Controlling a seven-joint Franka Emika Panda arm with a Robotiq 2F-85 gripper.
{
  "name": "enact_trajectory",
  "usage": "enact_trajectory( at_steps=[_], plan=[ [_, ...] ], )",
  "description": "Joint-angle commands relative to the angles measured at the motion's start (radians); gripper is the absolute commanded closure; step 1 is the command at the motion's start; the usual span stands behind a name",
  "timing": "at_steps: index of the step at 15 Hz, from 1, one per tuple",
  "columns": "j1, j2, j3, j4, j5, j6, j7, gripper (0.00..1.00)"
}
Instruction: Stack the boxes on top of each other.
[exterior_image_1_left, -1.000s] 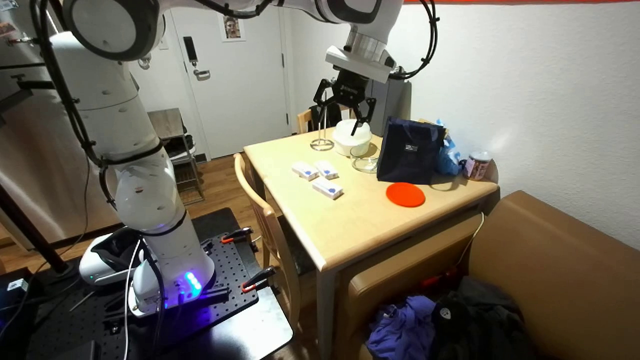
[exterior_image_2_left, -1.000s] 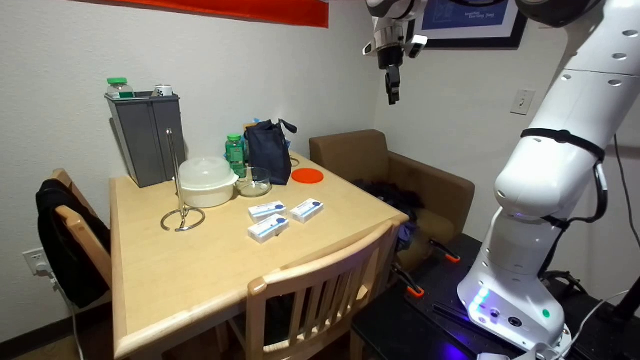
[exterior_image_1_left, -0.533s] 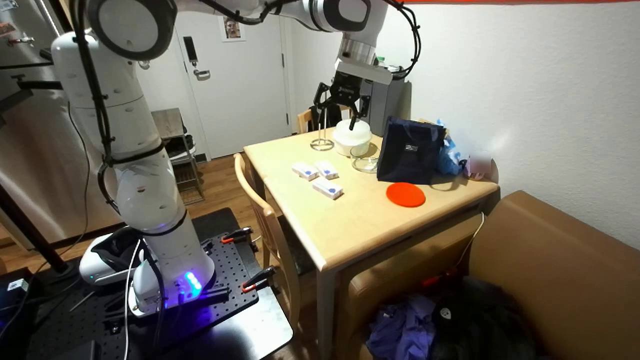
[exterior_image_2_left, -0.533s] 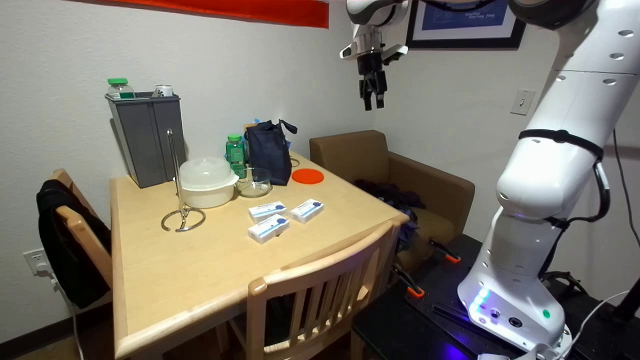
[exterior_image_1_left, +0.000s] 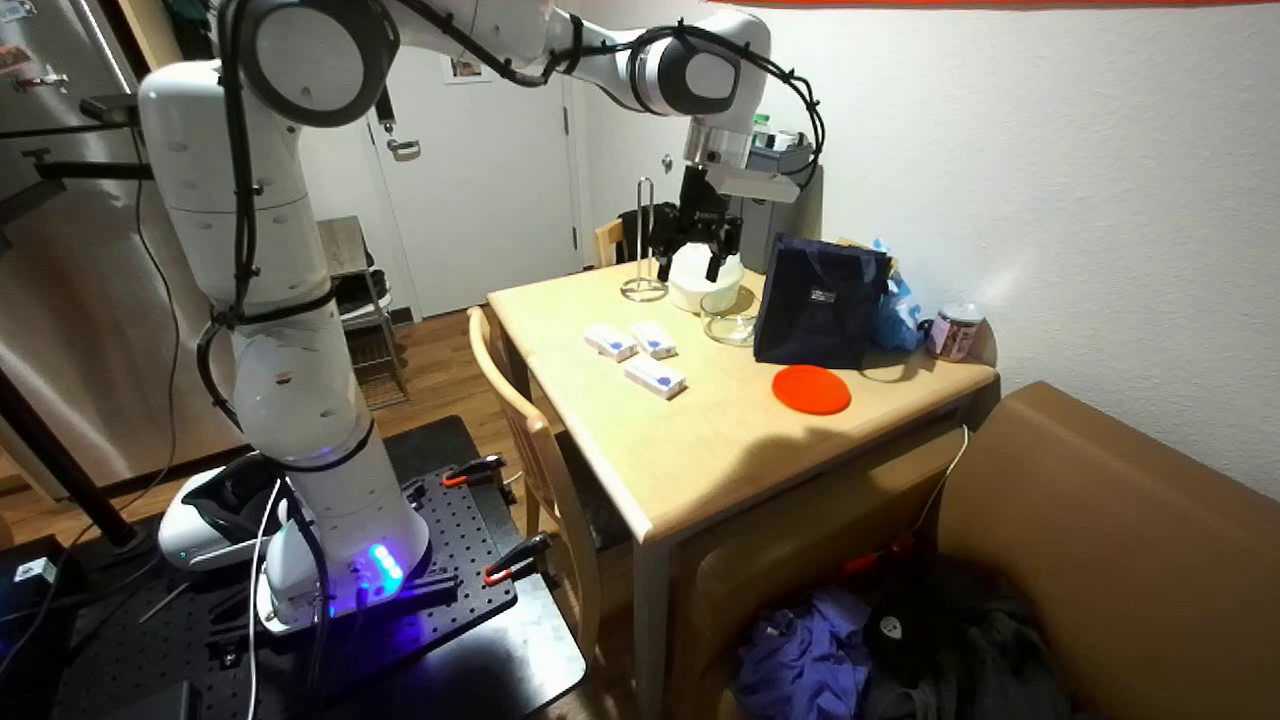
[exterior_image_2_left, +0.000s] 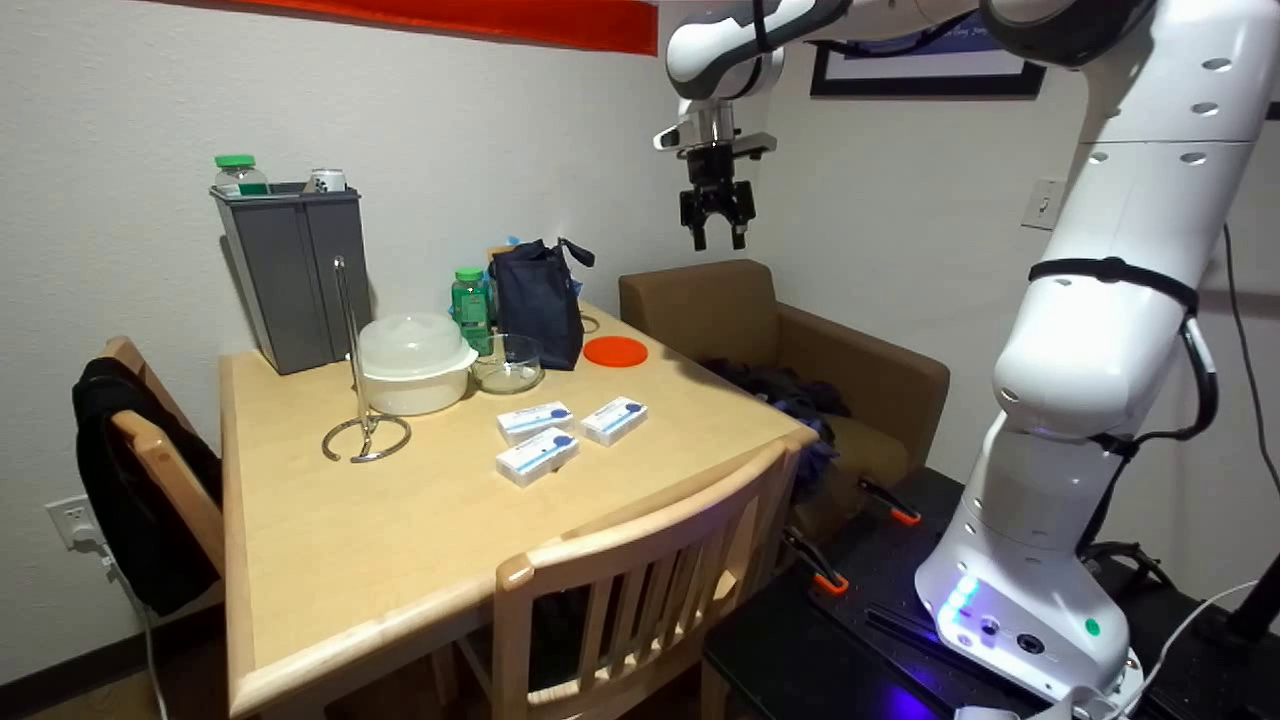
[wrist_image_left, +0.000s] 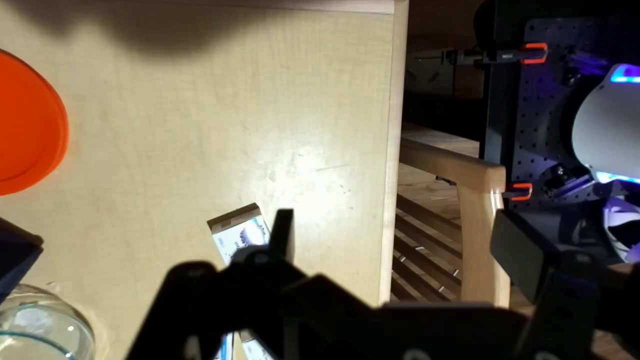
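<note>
Three small flat whitish boxes with blue marks lie flat on the wooden table (exterior_image_2_left: 400, 550). In an exterior view, two lie close together, the near-left box (exterior_image_2_left: 537, 457) and the box behind it (exterior_image_2_left: 534, 423). A third box (exterior_image_2_left: 614, 421) lies a little to their right. They also show as separate boxes (exterior_image_1_left: 610, 342) (exterior_image_1_left: 653, 340) (exterior_image_1_left: 655, 377). My gripper (exterior_image_2_left: 719, 238), also in an exterior view (exterior_image_1_left: 688, 268), is open and empty, high above the table, pointing down. In the wrist view the open gripper (wrist_image_left: 400, 245) partly hides the boxes; one box (wrist_image_left: 240, 235) shows beside the left finger.
A navy bag (exterior_image_2_left: 538, 305), a glass bowl (exterior_image_2_left: 507, 365), a white lidded pot (exterior_image_2_left: 412, 368) and a metal stand (exterior_image_2_left: 362, 380) stand on the table. A red disc (exterior_image_2_left: 615, 351) lies near the bag. A wooden chair (exterior_image_2_left: 640, 570) stands at the table's edge.
My gripper has come down and turned, and has moved left in an exterior view. Its fingers stay open. The boxes have not moved.
</note>
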Motion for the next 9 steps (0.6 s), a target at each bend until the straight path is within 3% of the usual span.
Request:
enact_trajectory(
  at_steps=[1,4,9],
  plan=[
    [-0.007,0.004,0.008,0.003,-0.004,-0.003,-0.011,0.00],
    [-0.010,0.018,0.008,0.011,0.013,0.013,-0.036,0.00],
    [-0.007,0.192,0.056,0.076,0.219,0.128,-0.253,0.00]
  ],
)
